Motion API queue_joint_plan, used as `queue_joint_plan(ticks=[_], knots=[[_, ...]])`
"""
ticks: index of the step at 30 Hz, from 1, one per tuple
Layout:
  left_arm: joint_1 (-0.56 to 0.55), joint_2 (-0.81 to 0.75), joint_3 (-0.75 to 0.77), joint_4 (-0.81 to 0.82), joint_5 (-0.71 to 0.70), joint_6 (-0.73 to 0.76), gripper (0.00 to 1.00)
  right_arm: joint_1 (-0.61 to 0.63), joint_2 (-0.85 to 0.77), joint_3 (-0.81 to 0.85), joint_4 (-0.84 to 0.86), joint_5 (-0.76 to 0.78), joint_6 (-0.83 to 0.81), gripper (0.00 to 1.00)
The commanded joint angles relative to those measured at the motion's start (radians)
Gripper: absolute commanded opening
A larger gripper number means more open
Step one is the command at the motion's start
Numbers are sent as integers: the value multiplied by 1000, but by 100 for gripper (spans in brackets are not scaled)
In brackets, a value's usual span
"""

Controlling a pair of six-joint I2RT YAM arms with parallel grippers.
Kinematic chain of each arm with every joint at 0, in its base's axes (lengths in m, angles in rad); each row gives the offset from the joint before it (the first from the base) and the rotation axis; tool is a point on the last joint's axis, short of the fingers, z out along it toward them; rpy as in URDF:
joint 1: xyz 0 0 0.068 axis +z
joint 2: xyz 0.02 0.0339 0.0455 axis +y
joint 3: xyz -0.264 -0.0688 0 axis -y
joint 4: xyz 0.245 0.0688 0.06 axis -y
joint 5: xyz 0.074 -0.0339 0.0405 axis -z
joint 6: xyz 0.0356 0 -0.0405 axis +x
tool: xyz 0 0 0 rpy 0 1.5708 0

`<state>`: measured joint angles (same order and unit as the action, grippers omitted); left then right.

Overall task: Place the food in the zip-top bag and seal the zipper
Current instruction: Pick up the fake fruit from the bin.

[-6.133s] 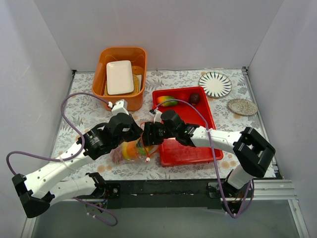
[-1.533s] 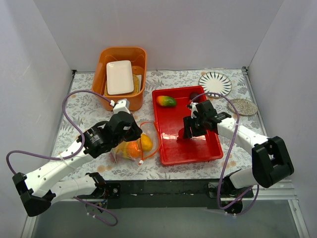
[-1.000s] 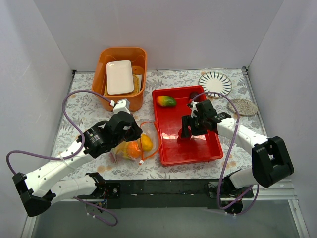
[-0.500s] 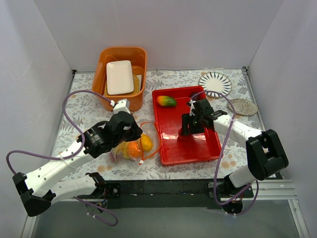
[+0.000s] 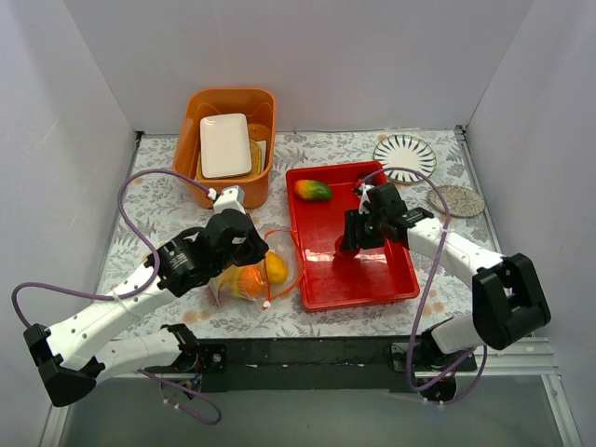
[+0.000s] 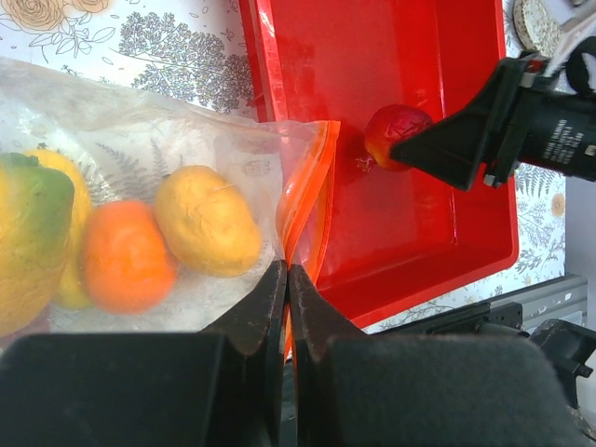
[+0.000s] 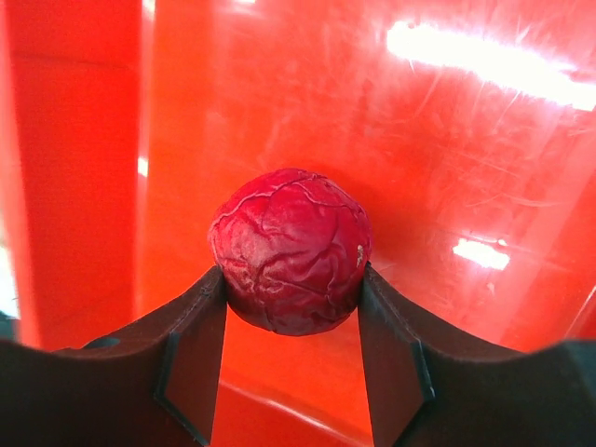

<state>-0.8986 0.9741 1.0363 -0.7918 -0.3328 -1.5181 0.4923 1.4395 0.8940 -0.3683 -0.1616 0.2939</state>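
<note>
The clear zip-top bag (image 5: pixel 244 279) lies left of the red tray (image 5: pixel 372 279). It holds a mango (image 6: pixel 33 233), an orange (image 6: pixel 126 256) and a yellow piece (image 6: pixel 207 219). My left gripper (image 6: pixel 287 279) is shut on the bag's orange-red zipper strip (image 6: pixel 312 200) at the mouth; it also shows in the top view (image 5: pixel 268 255). My right gripper (image 7: pixel 291 284) is shut on a dark red wrinkled ball (image 7: pixel 291 250) low over the tray floor, and shows in the top view (image 5: pixel 346 244). The ball also shows in the left wrist view (image 6: pixel 396 133). Another mango (image 5: pixel 313 190) lies at the tray's back left.
An orange bin (image 5: pixel 200 112) holding a white dish (image 5: pixel 225 144) stands at the back left. A striped plate (image 5: pixel 404 158) and a grey coaster (image 5: pixel 455 200) lie at the back right. White walls close in the table on three sides.
My right gripper has left the bag's mouth, gone over the red tray and closed on the dark red ball. The left gripper has stayed on the bag.
</note>
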Motion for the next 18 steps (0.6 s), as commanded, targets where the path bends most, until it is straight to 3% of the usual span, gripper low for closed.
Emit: queue_joint_plan(ticks=[1,8,18], knots=[[-2,-6,13,17,8,3,0,3,-112,22,-6,-36,33,28],[0,8,5,31,15,4,0,40,-257,-9,28,-62,140,29],[-2,23,5,42,24,3,0,279,-343,-7,120,-16,271,31]])
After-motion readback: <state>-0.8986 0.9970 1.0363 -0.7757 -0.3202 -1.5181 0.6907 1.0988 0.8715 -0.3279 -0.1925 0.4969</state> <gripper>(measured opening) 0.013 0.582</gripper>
